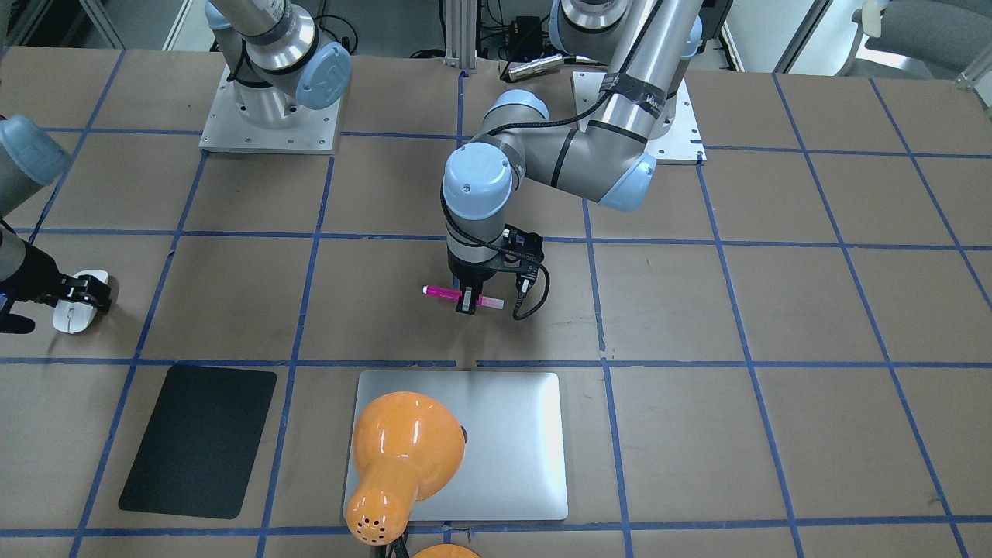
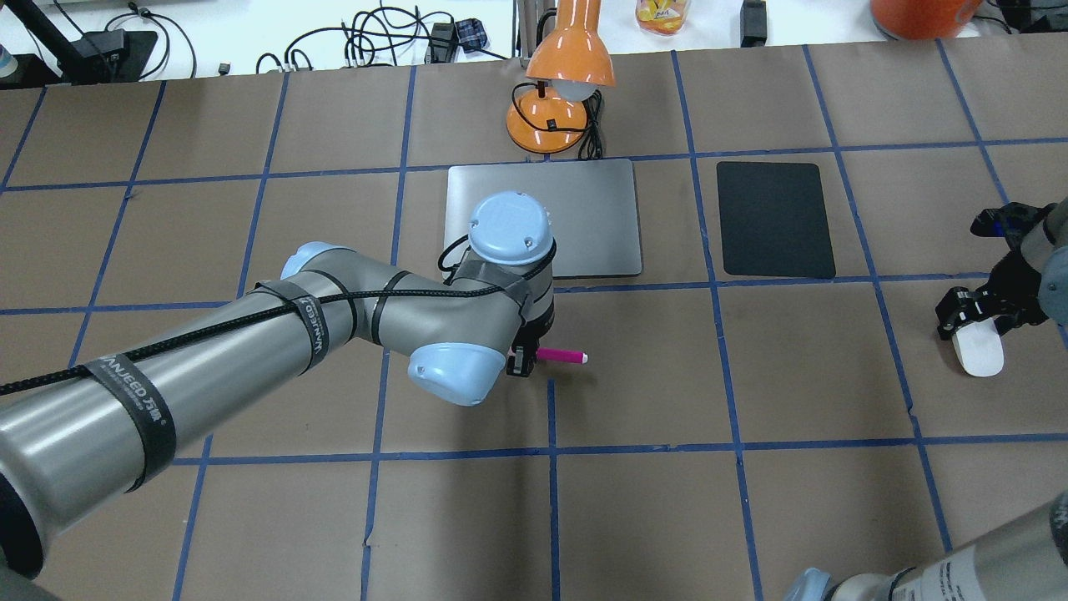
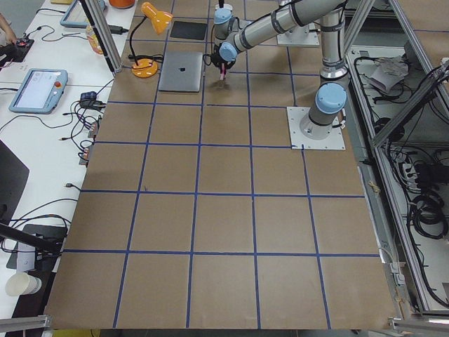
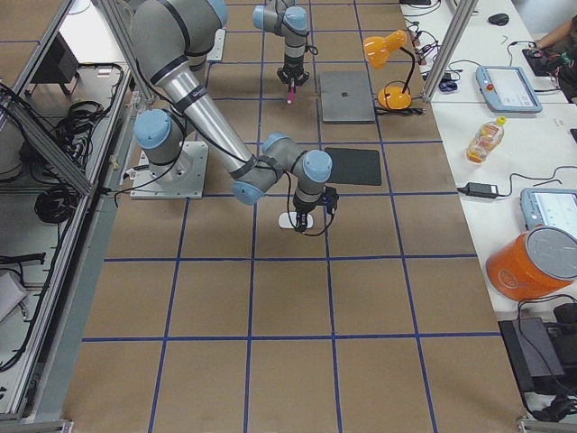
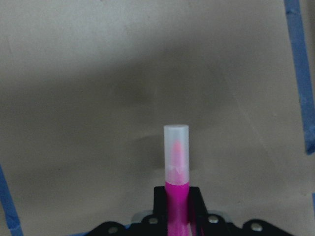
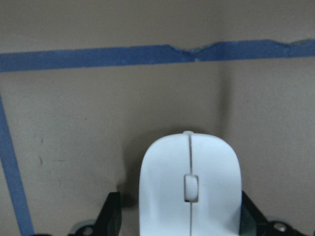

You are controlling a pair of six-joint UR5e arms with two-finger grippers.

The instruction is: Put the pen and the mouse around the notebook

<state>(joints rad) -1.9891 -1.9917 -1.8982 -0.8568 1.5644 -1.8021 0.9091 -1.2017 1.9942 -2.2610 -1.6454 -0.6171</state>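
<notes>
My left gripper [image 1: 467,301] is shut on the pink pen [image 1: 446,293] and holds it level a little above the paper, short of the notebook's [image 1: 511,434] robot-side edge. In the left wrist view the pen [image 5: 176,152] sticks out forward with its pale cap leading. The white mouse [image 1: 74,314] lies far out on my right side of the table. My right gripper [image 1: 89,293] is open and straddles the mouse [image 6: 189,187]. One finger [image 6: 112,214] stands a small gap off it; the other is at its edge.
A black mat [image 1: 199,442] lies between the notebook and the mouse's side. An orange desk lamp [image 1: 403,449] leans over the notebook's far edge. Blue tape lines grid the brown paper table [image 2: 651,501].
</notes>
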